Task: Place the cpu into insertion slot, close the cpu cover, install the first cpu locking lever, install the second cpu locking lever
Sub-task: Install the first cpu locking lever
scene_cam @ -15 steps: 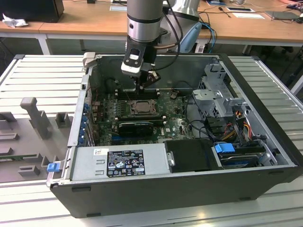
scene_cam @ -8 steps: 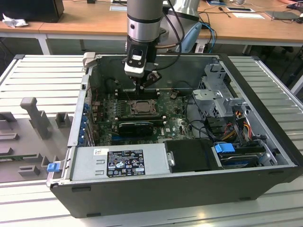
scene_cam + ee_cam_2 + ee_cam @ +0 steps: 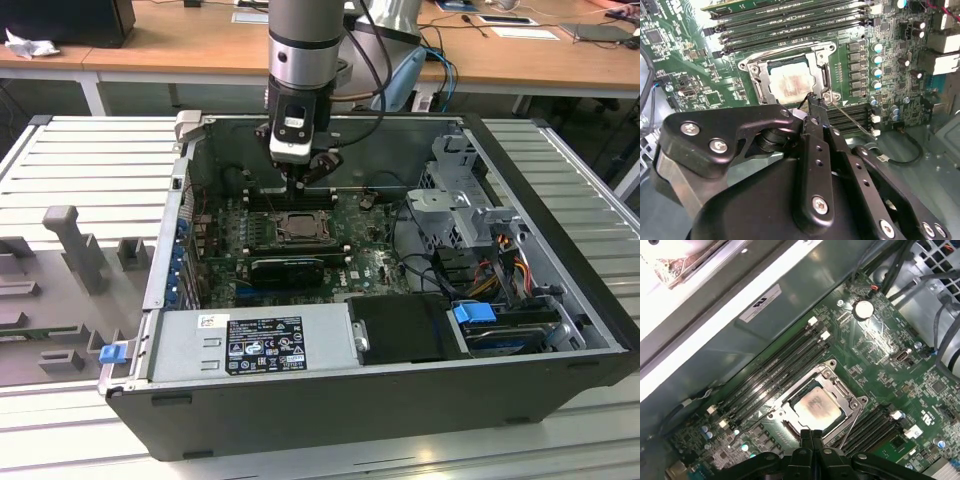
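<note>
From my remote seat I see the arm reaching down into the open computer case (image 3: 330, 410), which lies on the slatted metal desk (image 3: 90, 150). The pincer (image 3: 300, 184) hangs just above the insertion slot (image 3: 298, 230), near the middle of the green motherboard (image 3: 370, 262). In both wrist views the cpu (image 3: 789, 82) (image 3: 815, 407) already sits flat in the slot with its silvery top facing up, and the cpu cover (image 3: 754, 74) (image 3: 841, 385) lies shut over it, its window framing the chip. The pincer (image 3: 813, 100) (image 3: 812, 434) is closed, with the two black fingertips pressed together. Nothing is pinched between them. Its tip is at the edge of the cover frame, right beside the chip rather than over its middle. In the second wrist view a thin metal locking lever (image 3: 852, 120) starts just by the tip at the frame's corner and slants away from it across the board, but whether the tip touches that rod I cannot make out. Long black memory slots (image 3: 790, 25) (image 3: 772, 377) run along both sides of the socket - the chip lies between them
</note>
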{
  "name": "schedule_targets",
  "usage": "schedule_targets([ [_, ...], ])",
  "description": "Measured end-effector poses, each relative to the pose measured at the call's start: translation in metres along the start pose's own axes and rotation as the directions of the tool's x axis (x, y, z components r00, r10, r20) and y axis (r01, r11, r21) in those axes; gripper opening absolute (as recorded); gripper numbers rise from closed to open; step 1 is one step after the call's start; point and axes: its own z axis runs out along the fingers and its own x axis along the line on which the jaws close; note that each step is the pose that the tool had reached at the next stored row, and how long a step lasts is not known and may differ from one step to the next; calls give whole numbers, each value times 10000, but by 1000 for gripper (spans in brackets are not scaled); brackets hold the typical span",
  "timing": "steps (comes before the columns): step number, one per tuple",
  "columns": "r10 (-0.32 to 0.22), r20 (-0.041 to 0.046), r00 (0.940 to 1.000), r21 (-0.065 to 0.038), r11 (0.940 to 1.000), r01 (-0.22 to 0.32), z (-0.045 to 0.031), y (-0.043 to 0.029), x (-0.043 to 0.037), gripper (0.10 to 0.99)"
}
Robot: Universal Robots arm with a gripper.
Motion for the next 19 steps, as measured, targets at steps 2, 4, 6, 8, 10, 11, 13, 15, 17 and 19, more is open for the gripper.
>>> schedule_targets([
  [2,-280,-2,9996,8,9996,280,0,0,0,106],
  [4,-624,-4,9980,17,9980,624,0,0,0,106],
  [6,-866,-5,9962,27,9962,866,-6,0,0,106],
  [8,-974,11,9952,15,9952,973,-47,1,1,106],
  [10,-1050,47,9945,-8,9945,1050,-112,1,3,106],
  [11,-1097,63,9939,-19,9940,1097,-117,1,3,106],
  [13,-1351,79,9908,-28,9908,1352,-116,1,3,106],
  [15,-1760,93,9844,-25,9844,1760,-117,1,3,106],
  [17,-2167,128,9762,-38,9762,2168,-117,0,4,106],
  [19,-2515,197,9676,-62,9678,2517,-117,0,3,106],
])
